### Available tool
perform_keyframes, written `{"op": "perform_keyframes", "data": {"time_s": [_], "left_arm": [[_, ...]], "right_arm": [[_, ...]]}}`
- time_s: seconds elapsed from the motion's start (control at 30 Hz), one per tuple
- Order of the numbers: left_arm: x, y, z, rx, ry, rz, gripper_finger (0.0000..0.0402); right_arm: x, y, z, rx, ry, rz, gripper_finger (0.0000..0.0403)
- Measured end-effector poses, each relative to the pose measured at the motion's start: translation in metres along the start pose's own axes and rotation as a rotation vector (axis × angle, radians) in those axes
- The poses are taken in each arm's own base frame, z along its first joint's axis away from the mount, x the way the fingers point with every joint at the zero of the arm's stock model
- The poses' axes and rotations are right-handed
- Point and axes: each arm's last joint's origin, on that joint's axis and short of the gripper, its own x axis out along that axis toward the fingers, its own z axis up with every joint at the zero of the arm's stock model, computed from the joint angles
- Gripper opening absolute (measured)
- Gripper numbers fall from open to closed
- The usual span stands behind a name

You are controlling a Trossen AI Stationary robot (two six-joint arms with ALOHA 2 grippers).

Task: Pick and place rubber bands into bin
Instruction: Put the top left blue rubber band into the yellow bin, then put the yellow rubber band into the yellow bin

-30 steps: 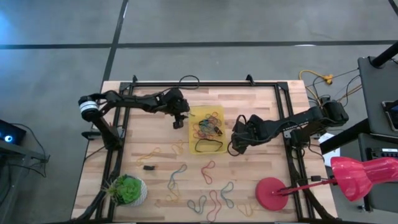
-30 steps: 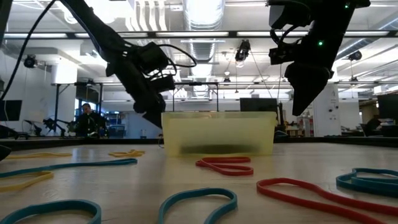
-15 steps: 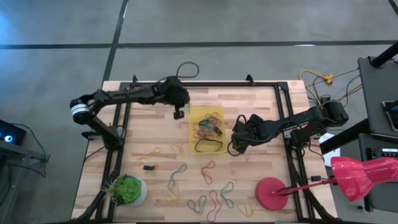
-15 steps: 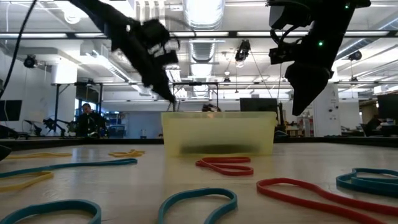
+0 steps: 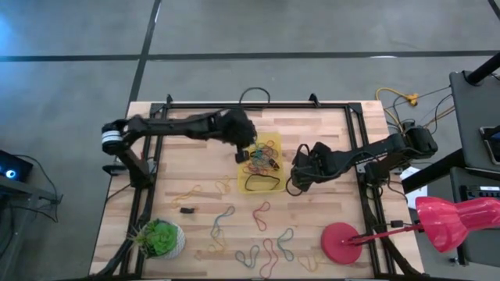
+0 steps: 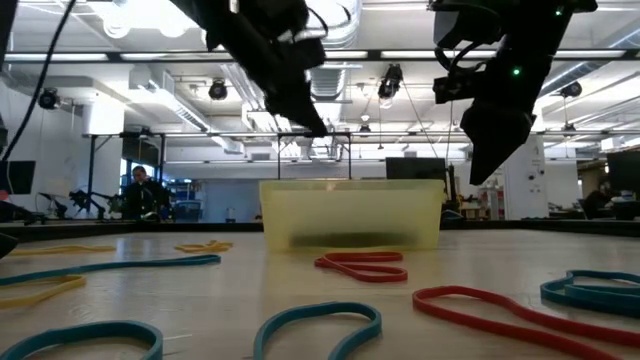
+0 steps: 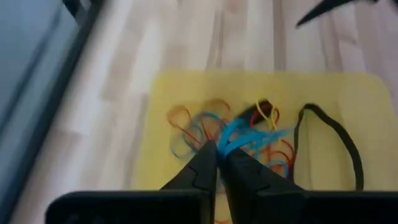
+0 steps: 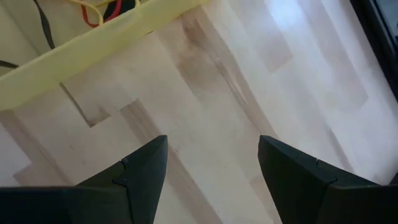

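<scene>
**Left gripper pinches blue band above the tray**

No writing can be read. Loose thin coloured rubber bands [image 5: 264,256] lie on the near wooden surface [image 5: 328,133]. Farther in, the left gripper [image 7: 217,154], clamped on a blue rubber band [image 7: 239,134], hangs over the small translucent yellow plastic bin [image 5: 272,187]. The right gripper [image 8: 211,165], fingers apart, hovers just beside the bin.

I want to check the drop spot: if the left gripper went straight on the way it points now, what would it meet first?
Most likely the heap of rubber bands inside the bin. The left gripper, shut on a blue band, points down over the bin's left part; the height above it is unclear.
</scene>
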Motion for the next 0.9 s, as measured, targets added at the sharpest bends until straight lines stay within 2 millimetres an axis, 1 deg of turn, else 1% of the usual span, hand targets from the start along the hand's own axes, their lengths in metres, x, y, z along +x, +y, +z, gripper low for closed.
{"op": "perform_keyframes", "data": {"time_s": [0.1,0.2,0.27,0.37,0.47,0.57,0.63,0.77,0.9], "left_arm": [[0.016,-0.006,-0.004,-0.078,0.042,-0.013,0.0036],[0.019,-0.011,-0.003,-0.128,0.060,-0.022,0.0082],[0.012,-0.013,0.000,-0.142,0.054,-0.026,0.0116],[-0.007,-0.015,0.005,-0.131,0.052,-0.031,0.0163],[-0.031,-0.018,-0.001,-0.112,0.122,-0.040,0.0191],[-0.051,-0.025,-0.018,-0.054,0.274,-0.066,0.0196],[-0.053,-0.032,-0.028,0.018,0.331,-0.096,0.0190],[-0.044,-0.055,-0.054,0.188,0.392,-0.210,0.0170],[-0.020,-0.069,-0.080,0.249,0.416,-0.235,0.0157]], "right_arm": [[0.000,0.000,0.000,-0.045,0.001,0.000,0.0237],[0.000,0.000,0.000,-0.090,0.002,-0.002,0.0237],[0.000,-0.001,-0.001,-0.111,0.007,-0.005,0.0237],[0.000,-0.001,-0.001,-0.154,0.010,-0.007,0.0237],[-0.001,-0.002,-0.001,-0.201,0.009,-0.006,0.0237],[-0.001,-0.002,-0.001,-0.248,0.010,-0.006,0.0237],[-0.001,-0.002,-0.001,-0.280,0.009,-0.005,0.0237],[-0.002,-0.003,-0.002,-0.314,0.006,-0.003,0.0237],[-0.004,-0.005,-0.003,-0.306,-0.001,0.003,0.0237]]}}
